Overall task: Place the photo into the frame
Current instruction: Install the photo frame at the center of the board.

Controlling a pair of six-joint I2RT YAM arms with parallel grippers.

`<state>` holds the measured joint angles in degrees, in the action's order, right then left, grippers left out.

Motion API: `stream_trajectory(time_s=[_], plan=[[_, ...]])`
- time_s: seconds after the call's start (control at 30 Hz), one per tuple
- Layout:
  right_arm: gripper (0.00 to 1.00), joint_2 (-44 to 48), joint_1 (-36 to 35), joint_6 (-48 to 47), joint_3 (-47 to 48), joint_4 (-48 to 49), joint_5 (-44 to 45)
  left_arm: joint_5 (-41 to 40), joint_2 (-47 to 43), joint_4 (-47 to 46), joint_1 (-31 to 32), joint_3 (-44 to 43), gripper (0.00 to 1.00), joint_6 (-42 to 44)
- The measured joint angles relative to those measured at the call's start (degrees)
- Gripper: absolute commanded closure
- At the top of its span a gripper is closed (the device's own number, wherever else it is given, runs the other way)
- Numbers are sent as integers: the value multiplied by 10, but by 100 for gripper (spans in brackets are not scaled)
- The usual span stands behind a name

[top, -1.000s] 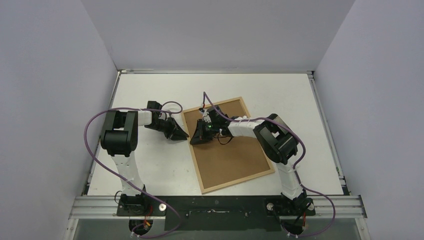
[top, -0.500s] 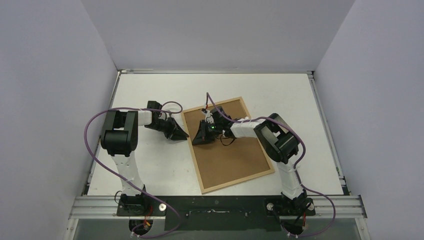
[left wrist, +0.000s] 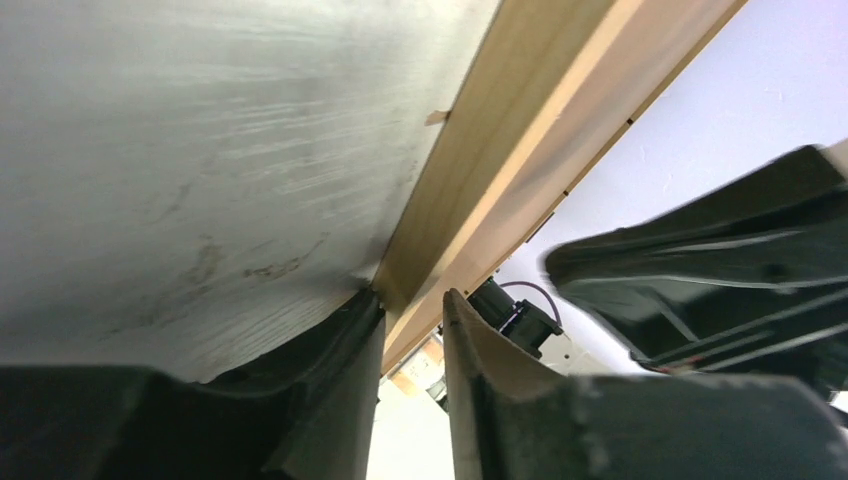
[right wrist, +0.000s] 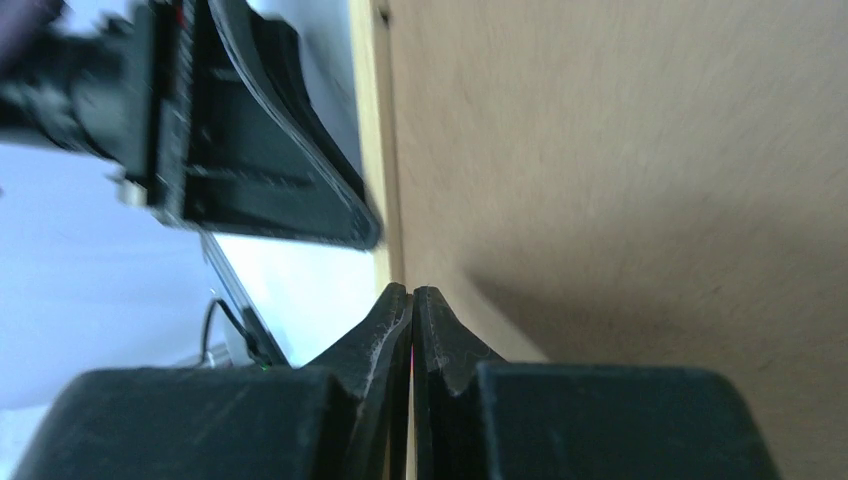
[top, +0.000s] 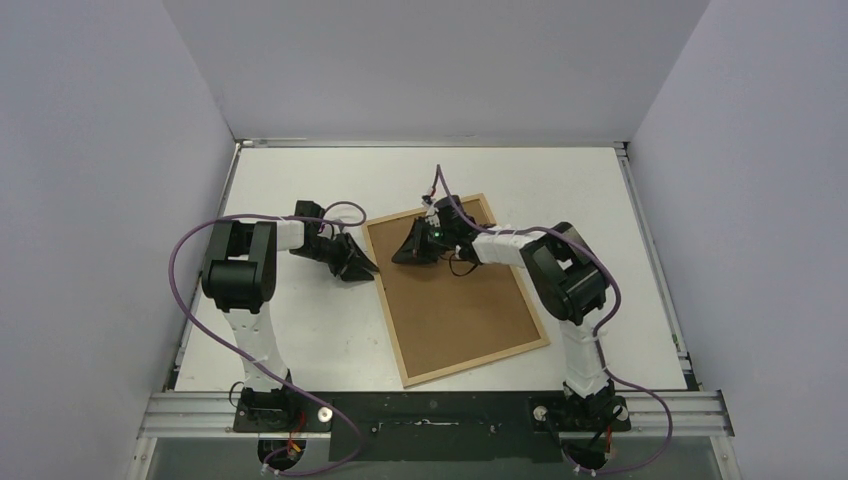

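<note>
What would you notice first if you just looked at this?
A big brown board with a thin wooden rim, the frame lying back side up, sits crooked in the middle of the white table. The right gripper, pinched shut, points at the board near its left edge, and the left gripper noses up to that edge from outside.

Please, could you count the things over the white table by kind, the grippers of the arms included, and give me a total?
Thin light-wood picture frame, lying with its plain brown board side up: 1
Black two-finger grippers, namely the left gripper and the right gripper: 2
Total: 3
</note>
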<state>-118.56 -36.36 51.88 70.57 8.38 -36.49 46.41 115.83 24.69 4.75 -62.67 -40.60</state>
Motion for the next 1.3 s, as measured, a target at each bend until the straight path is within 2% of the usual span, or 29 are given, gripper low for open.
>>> stream_trajectory(time_s=[0.13, 0.33, 0.47, 0.57, 0.9, 1.3], plan=[[100, -7, 7, 26, 59, 22, 3, 10, 0, -8, 1, -1, 64, -5], [100, -55, -6, 85, 110, 108, 14, 8, 3, -8, 1, -2, 80, -7], [100, -111, -13, 134, 110, 155, 34, 5, 7, -7, 2, -2, 85, -3], [100, -143, -17, 154, 110, 161, 43, 5, 8, -6, 2, -2, 87, -2], [100, -143, -18, 150, 112, 153, 97, 9, 12, -4, 2, -4, 89, 5], [100, -144, -18, 136, 129, 132, 110, 13, 17, 3, 1, -10, 90, 17]])
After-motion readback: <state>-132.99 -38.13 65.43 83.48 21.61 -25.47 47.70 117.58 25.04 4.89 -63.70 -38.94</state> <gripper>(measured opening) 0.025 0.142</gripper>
